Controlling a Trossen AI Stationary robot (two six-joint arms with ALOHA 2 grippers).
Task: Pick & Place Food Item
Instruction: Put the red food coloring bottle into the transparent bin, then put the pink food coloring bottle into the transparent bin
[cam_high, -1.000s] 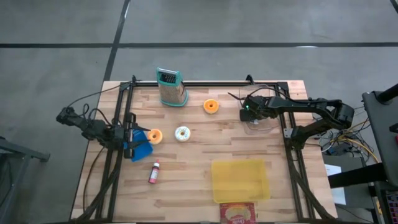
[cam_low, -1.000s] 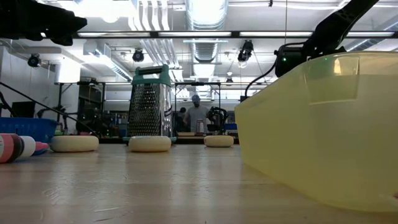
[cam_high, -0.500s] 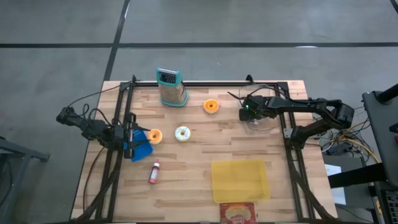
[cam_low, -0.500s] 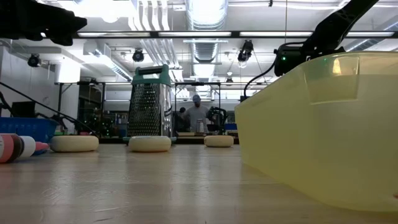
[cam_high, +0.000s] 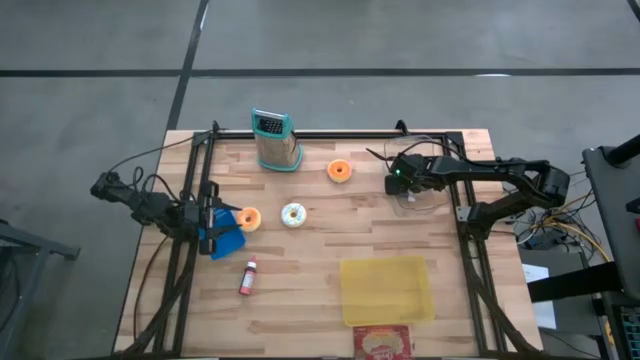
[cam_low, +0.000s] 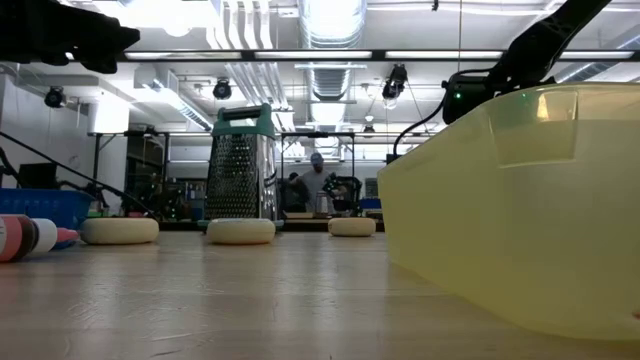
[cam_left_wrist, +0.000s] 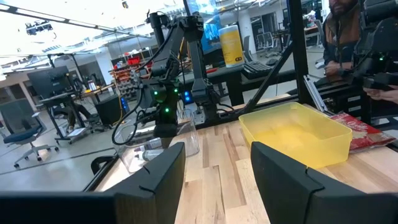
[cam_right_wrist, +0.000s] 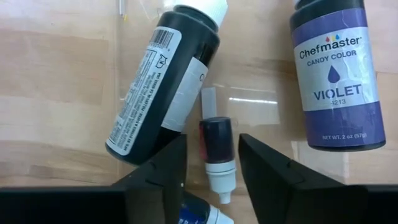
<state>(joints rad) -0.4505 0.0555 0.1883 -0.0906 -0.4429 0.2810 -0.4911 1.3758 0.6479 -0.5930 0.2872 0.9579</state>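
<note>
Three toy doughnuts lie flat on the wooden table: an orange one (cam_high: 249, 219), a white one (cam_high: 293, 214) and another orange one (cam_high: 340, 171). My left gripper (cam_high: 210, 217) hovers open and empty at the table's left edge, beside the first orange doughnut. In its wrist view it (cam_left_wrist: 217, 180) looks across the table. My right gripper (cam_high: 397, 183) is open at the far right, pointing down over a clear tray (cam_high: 418, 203) of colouring bottles. Its fingers stand on either side of a small dark bottle (cam_right_wrist: 216, 149) lying in the tray.
A metal grater (cam_high: 275, 141) stands at the far edge. A blue bin (cam_high: 228, 238) sits under my left arm, with a pink bottle (cam_high: 247, 276) nearer. A yellow tub (cam_high: 387, 290) and a red packet (cam_high: 383, 343) are at the near right. A black bottle (cam_right_wrist: 165, 87) and a violet bottle (cam_right_wrist: 339, 74) lie in the tray.
</note>
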